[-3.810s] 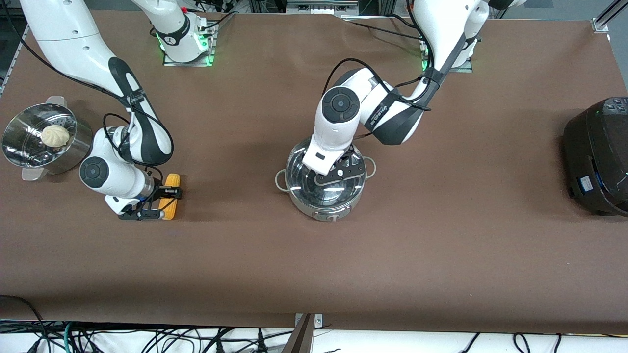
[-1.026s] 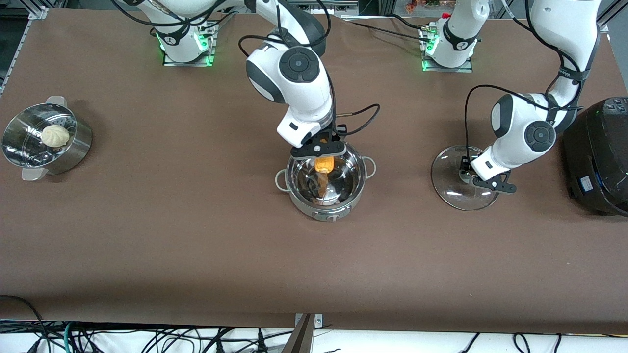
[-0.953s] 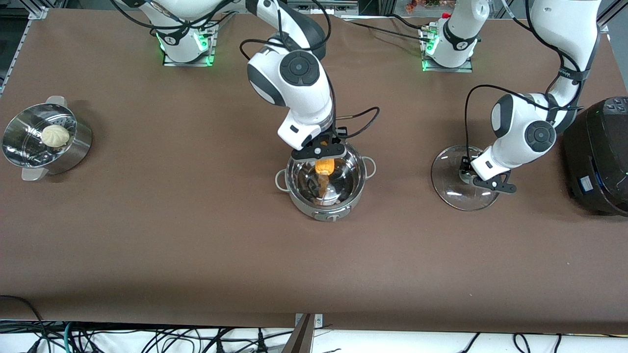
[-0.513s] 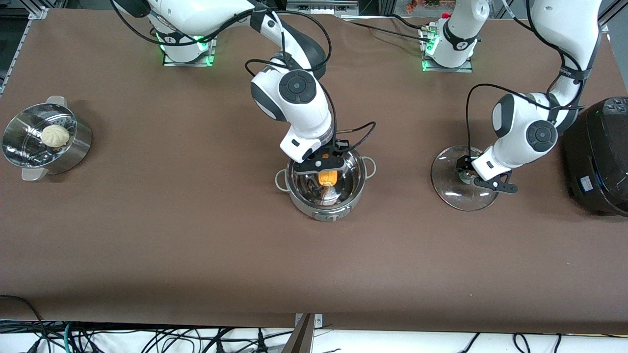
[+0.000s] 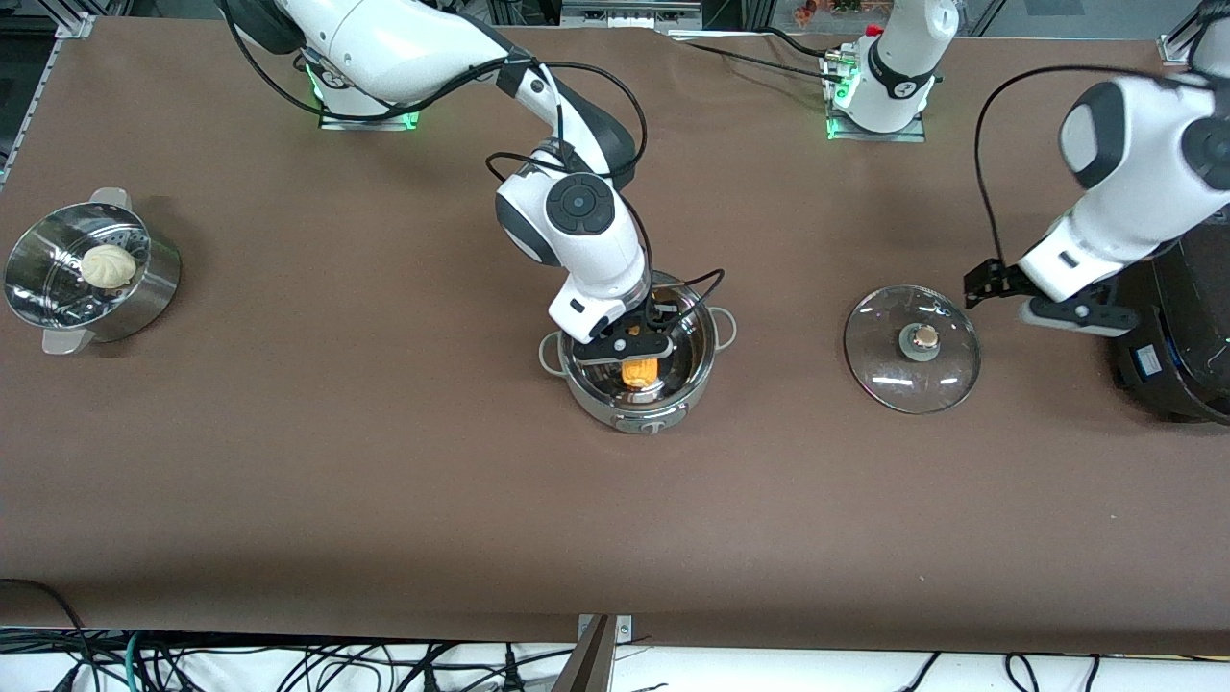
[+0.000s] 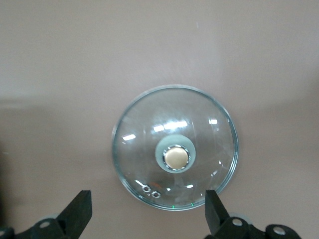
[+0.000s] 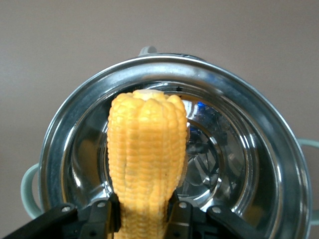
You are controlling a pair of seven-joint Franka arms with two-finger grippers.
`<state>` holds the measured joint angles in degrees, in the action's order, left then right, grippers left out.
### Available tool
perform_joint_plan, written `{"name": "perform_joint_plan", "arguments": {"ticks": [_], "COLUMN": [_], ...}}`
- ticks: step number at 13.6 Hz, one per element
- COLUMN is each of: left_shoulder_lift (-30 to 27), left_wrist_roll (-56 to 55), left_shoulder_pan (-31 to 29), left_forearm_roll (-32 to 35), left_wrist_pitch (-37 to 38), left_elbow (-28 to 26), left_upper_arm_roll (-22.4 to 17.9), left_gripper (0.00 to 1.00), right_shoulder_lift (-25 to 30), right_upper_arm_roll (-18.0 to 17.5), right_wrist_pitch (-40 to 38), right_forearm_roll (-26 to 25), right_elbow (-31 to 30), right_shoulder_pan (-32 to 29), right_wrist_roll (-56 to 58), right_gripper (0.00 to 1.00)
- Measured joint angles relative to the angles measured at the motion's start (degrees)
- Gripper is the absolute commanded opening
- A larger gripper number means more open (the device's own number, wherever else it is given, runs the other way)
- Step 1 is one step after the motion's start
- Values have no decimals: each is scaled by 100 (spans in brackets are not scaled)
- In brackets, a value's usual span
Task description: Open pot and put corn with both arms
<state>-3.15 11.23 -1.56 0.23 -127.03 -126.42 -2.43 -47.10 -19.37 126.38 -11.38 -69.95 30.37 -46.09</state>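
1. your right gripper (image 5: 631,358) is clamping the corn (image 5: 638,371) and hanging above the open pot (image 5: 706,360).
2. your left gripper (image 5: 1043,298), fingers apart, is hovering beside the glass lid (image 5: 911,349), which is lying on the table (image 5: 384,461) toward the left arm's end.

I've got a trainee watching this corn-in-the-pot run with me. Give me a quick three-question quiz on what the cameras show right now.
1. True or false: the glass lid sits on the pot.
2. What does the right gripper hold, and over what?
3. The left gripper is: A) shut on the lid's knob, B) open, up in the air near the rice cooker, C) inside the steamer basket.

Key
1. False: the lid lies flat on the table, between the pot and the rice cooker.
2. The corn, held roughly level by its body over the open pot.
3. B.
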Motion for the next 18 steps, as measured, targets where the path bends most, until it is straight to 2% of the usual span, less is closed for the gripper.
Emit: {"name": "perform_joint_plan", "arguments": {"ticks": [3, 6, 7, 8, 9, 11, 12, 13, 15, 18], "left_shoulder_lift": [-510, -583, -559, -518, -457, -282, -173, -78, 25, 100], "left_wrist_roll": [-312, -538, -611, -658, -685, -819, -1001, -1180, -1380, -1498], "left_shoulder_pan": [-4, -10, -13, -18, -26, -36, -30, 1, 136, 208], "left_forearm_roll": [0, 0, 0, 0, 0, 0, 0, 0, 0, 0], "left_wrist_pitch": [803, 2162, 2565, 2960, 3338, 4034, 4330, 4560, 4773, 4828], "left_elbow": [345, 1485, 1872, 2265, 2640, 3275, 3587, 3888, 4228, 4283], "left_upper_arm_roll": [65, 171, 183, 187, 187, 188, 192, 194, 195, 186], "left_gripper": [100, 100, 100, 100, 100, 100, 100, 100, 100, 100], "right_shoulder_lift": [-49, -122, -157, -188, -209, -224, -225, -227, -237, -243], "right_upper_arm_roll": [25, 69, 71, 75, 77, 78, 78, 78, 79, 78], "right_wrist_pitch": [38, 95, 133, 158, 170, 177, 177, 177, 177, 177], "right_forearm_roll": [-2, -2, -3, -4, -5, -62, -173, -279, -359, -493], "right_elbow": [1, 2, 2, 2, 2, 2, 2, 2, 2, 5], "right_shoulder_pan": [14, 57, 59, 59, 60, 60, 61, 62, 69, 131], "right_wrist_roll": [0, 0, 0, 0, 0, 0, 0, 0, 0, 0], "right_gripper": [16, 19, 28, 61, 76, 76, 84, 100, 100, 100]}}
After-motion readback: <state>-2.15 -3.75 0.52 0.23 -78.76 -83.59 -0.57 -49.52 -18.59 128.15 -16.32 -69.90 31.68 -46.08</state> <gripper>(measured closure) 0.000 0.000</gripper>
